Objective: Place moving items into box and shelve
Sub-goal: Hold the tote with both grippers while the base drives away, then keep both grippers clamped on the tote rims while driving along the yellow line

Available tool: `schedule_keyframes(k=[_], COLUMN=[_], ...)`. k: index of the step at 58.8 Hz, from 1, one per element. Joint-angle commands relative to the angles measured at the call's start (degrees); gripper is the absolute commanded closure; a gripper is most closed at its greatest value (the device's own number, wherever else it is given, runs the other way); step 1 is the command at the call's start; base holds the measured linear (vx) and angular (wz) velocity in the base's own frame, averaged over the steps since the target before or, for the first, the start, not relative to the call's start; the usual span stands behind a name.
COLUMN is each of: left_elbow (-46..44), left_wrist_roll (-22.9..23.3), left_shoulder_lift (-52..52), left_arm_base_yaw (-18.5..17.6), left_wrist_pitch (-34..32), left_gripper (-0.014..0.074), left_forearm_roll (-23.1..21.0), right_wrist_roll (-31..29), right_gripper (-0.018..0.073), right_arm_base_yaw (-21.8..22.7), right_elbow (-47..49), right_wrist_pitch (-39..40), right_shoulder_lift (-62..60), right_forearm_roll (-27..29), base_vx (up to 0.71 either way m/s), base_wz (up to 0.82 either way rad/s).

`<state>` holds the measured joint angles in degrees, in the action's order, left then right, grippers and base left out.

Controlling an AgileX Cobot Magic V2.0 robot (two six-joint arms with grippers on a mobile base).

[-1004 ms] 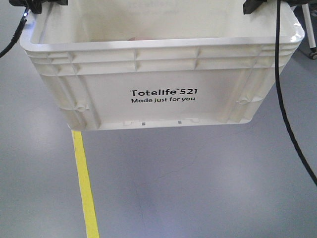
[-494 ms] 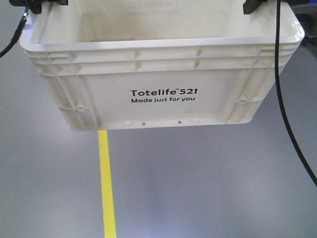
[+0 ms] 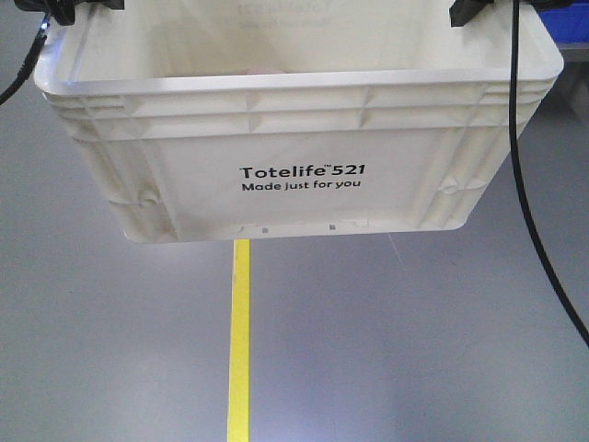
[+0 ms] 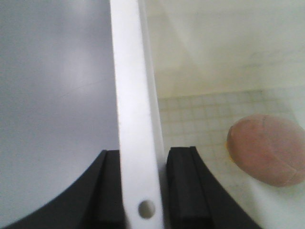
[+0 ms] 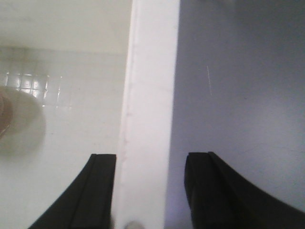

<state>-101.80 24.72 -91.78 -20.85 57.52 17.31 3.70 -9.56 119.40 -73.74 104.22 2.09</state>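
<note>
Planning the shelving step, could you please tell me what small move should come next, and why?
Probably carry the large white ribbed plastic crate onward, level, jaws clamped: the left gripper and right gripper both grip its rim, it hangs above the grey floor, and a pinkish-brown rounded lump lies inside.

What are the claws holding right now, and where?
The white Totelife crate, lifted by its rim: left claw clamps the left side, right claw the right side.

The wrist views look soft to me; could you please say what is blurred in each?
Left wrist view: the white crate rim is blurred up close, and the pinkish-brown bun is soft; right wrist view: the rim is equally soft.
</note>
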Motion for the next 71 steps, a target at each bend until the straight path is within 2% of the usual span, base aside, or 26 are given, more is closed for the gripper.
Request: schedule_keyframes(k=[1,32,71], left_elbow=[-2.2,-2.2,-2.2], left_wrist_roll=[-0.2,-0.2,-0.2], left_shoulder_lift=[3.5,3.5,3.5], left_arm_base_yaw=[-0.3,-0.3,-0.3], left_wrist_pitch=[-7.0,-7.0,-7.0], left_gripper=[0.0596,0.0596,0.0596], left_forearm_roll=[3.5,3.5,3.5], right_wrist_roll=[1.8,1.8,1.8], right_gripper=[0.0564,0.0564,0.0564], right_arm_base_yaw=[0.3,0.3,0.3], right_elbow=[2.3,2.3,2.3], right_wrist_pitch=[-0.1,-0.1,0.0], right_shoulder_lift=[-3.9,-3.9,-3.9], right_forearm_roll=[-1.8,-1.8,-1.8], base_vx=[0.19,0.28,0.42], base_wz=[0.2,0.09,0.11])
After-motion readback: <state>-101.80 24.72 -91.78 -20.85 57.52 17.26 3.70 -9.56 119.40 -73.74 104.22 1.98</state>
